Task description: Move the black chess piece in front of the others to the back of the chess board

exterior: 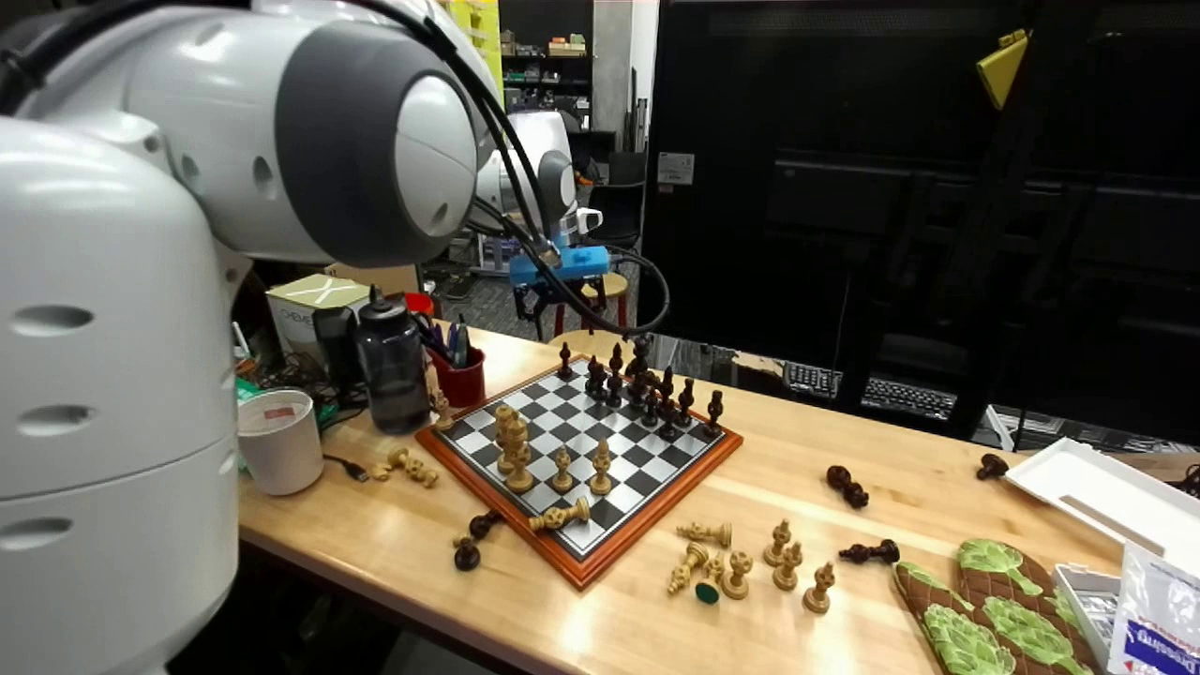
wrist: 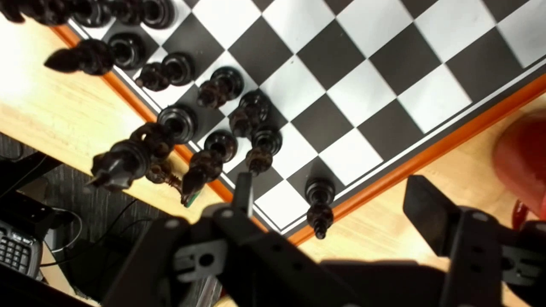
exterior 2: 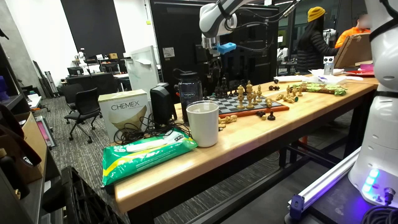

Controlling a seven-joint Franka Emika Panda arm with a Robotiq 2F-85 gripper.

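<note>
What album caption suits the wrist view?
Seen between open black jaws: a slender dark chess piece standing near a corner of a wood-bordered, black-and-white checkered chess board.

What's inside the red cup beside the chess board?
Some pen-like items poke out above the rim of the red cup. Their lower ends, and anything lying at the bottom, are hidden behind its wall.
</note>
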